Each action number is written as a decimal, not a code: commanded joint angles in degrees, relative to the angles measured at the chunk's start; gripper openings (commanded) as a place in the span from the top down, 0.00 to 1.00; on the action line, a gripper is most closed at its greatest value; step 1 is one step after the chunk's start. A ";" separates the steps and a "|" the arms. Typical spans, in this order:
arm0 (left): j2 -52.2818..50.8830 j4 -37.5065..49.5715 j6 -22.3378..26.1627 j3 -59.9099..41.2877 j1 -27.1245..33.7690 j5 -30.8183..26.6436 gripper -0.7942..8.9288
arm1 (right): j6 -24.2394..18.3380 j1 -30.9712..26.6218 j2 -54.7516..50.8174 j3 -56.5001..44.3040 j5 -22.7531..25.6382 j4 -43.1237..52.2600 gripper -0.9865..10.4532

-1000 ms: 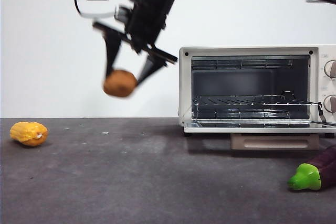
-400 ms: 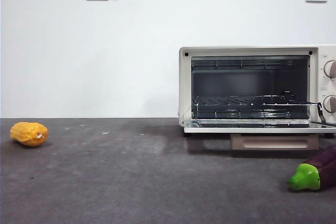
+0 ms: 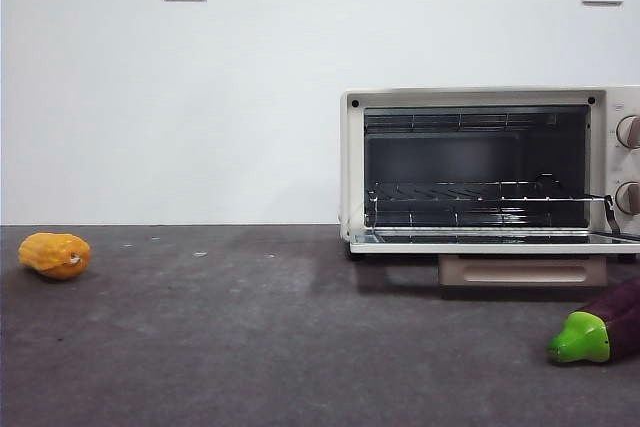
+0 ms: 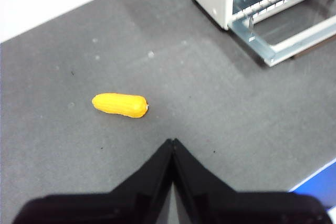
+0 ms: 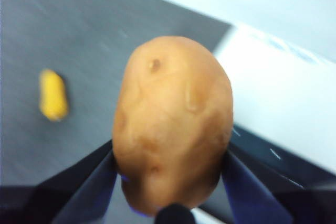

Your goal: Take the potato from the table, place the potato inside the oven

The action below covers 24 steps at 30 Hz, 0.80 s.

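Observation:
The brown-orange potato [image 5: 173, 124] fills the right wrist view, with my right gripper [image 5: 169, 157] shut on it, one black jaw on each side. It hangs high over the grey table [image 5: 79, 51], with the cream oven's top [image 5: 278, 93] blurred behind it. In the front view neither the potato nor an arm shows. The oven [image 3: 490, 172] stands at the right with its door folded down and the wire rack [image 3: 470, 192] bare. My left gripper [image 4: 172, 143] is shut with nothing in it, above the table [image 4: 210, 103].
A yellow-orange corn cob [image 3: 55, 254] lies at the far left of the table, also seen as the corn cob [image 4: 119, 105] in the left wrist view. A purple eggplant with a green cap [image 3: 590, 332] lies front right, below the oven door [image 3: 500, 242].
The gripper with the potato rose from the left of the oven, went up to the left, and has left the front view's top edge.

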 commanded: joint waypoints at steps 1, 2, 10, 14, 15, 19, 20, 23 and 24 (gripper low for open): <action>1.92 0.26 1.73 -0.35 0.09 -0.68 0.92 | -0.70 0.00 -7.37 -15.19 3.48 -1.40 0.78; 2.60 0.26 1.75 -0.35 0.09 -1.53 0.92 | -0.63 -0.02 -9.42 -19.02 4.04 -1.40 0.78; 6.69 0.26 1.62 -0.35 0.09 -4.70 0.92 | 2.51 -2.67 -25.40 -51.76 4.92 15.19 0.78; 6.78 0.26 1.64 -0.35 0.09 -4.70 0.92 | 5.51 -4.35 -32.04 -67.28 5.49 27.52 0.78; 6.78 0.26 1.64 -0.35 0.09 -4.70 0.92 | 6.10 -5.03 -33.31 -70.95 5.44 30.47 0.78; 6.78 0.26 1.64 -0.35 0.09 -4.70 0.92 | 7.39 -8.07 -35.65 -82.82 5.40 43.47 0.78; 6.78 0.26 1.64 -0.35 0.09 -4.68 0.92 | 8.02 -9.14 -35.56 -85.77 4.92 47.56 0.78; 6.78 0.26 1.64 -0.35 0.09 -4.26 0.92 | 8.59 -12.35 -32.13 -91.71 3.50 59.84 0.78; 6.78 0.26 1.62 -0.35 0.09 -4.26 0.92 | 8.59 -13.64 -30.14 -92.02 3.43 62.82 0.78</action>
